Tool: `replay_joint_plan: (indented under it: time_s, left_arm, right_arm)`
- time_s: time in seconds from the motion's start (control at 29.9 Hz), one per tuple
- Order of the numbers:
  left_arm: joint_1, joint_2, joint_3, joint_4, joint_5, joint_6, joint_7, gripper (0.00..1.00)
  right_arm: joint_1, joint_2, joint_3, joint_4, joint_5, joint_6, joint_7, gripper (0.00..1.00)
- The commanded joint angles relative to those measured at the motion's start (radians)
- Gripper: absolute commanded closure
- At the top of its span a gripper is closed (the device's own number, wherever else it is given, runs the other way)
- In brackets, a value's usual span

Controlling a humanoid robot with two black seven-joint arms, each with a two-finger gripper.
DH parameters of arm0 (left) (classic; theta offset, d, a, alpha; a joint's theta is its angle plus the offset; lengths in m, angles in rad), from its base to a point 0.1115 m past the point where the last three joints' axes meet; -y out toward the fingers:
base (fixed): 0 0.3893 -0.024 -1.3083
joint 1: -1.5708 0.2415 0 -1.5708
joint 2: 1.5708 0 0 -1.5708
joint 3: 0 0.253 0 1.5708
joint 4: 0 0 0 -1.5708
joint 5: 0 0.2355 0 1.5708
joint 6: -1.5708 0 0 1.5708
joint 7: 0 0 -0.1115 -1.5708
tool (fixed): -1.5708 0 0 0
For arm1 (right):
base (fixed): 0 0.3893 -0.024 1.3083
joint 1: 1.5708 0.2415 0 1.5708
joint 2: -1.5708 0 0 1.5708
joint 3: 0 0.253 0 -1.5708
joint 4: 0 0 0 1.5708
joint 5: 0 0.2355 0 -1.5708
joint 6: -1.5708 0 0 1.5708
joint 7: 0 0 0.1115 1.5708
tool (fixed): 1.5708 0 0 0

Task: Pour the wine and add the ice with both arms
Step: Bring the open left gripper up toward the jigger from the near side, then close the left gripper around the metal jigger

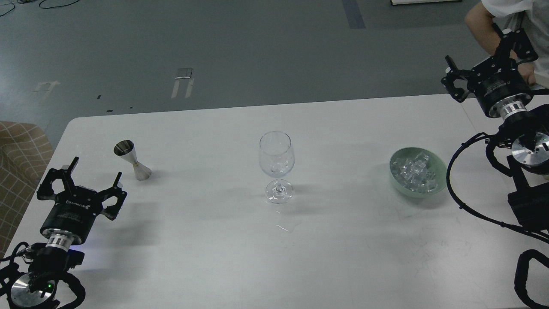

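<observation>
An empty clear wine glass (276,161) stands upright at the middle of the white table (257,249). A steel jigger (132,160) stands to its left. A heap of clear ice cubes (414,174) lies in a pale green bowl (441,165) to the right. My left gripper (95,169) is open and empty, low over the table, just below and left of the jigger. My right gripper (478,51) is open and empty, raised beyond the table's far right corner, up and to the right of the bowl.
A person's arm (482,21) and white shirt show at the top right, close behind my right gripper. A second table (476,111) abuts on the right. A checked seat (17,163) stands left of the table. Black cables (461,189) loop beside the bowl.
</observation>
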Motion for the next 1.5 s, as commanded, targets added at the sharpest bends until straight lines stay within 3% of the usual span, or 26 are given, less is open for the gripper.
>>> replay_joint_plan:
  time_s: [0.0, 0.43, 0.74, 0.9, 1.07, 1.47]
  left_arm:
    - [-0.002, -0.042, -0.003, -0.002, -0.014, 0.004, 0.000, 0.15]
    - [-0.036, -0.126, -0.056, 0.049, -0.023, 0.097, 0.000, 0.15]
    - [-0.037, -0.186, -0.155, 0.096, -0.040, 0.157, 0.085, 0.15]
    - [-0.040, -0.212, -0.161, 0.106, -0.041, 0.163, 0.101, 0.15]
    - [-0.043, -0.232, -0.165, 0.098, -0.041, 0.239, 0.116, 0.15]
    - [-0.095, -0.218, -0.201, 0.095, -0.064, 0.332, 0.197, 0.14]
  right_arm:
    - [-0.001, -0.001, -0.002, -0.002, 0.000, 0.000, 0.000, 0.00]
    - [0.001, -0.009, 0.000, -0.005, -0.002, 0.000, -0.001, 0.00]
    - [0.001, -0.006, -0.004, -0.010, -0.003, 0.000, -0.003, 0.00]
    - [0.001, -0.007, -0.004, -0.010, -0.003, 0.000, -0.003, 0.00]
    - [-0.001, -0.007, -0.004, -0.008, -0.003, -0.008, -0.003, 0.00]
    - [-0.012, -0.006, -0.004, -0.010, -0.003, -0.021, -0.003, 0.00]
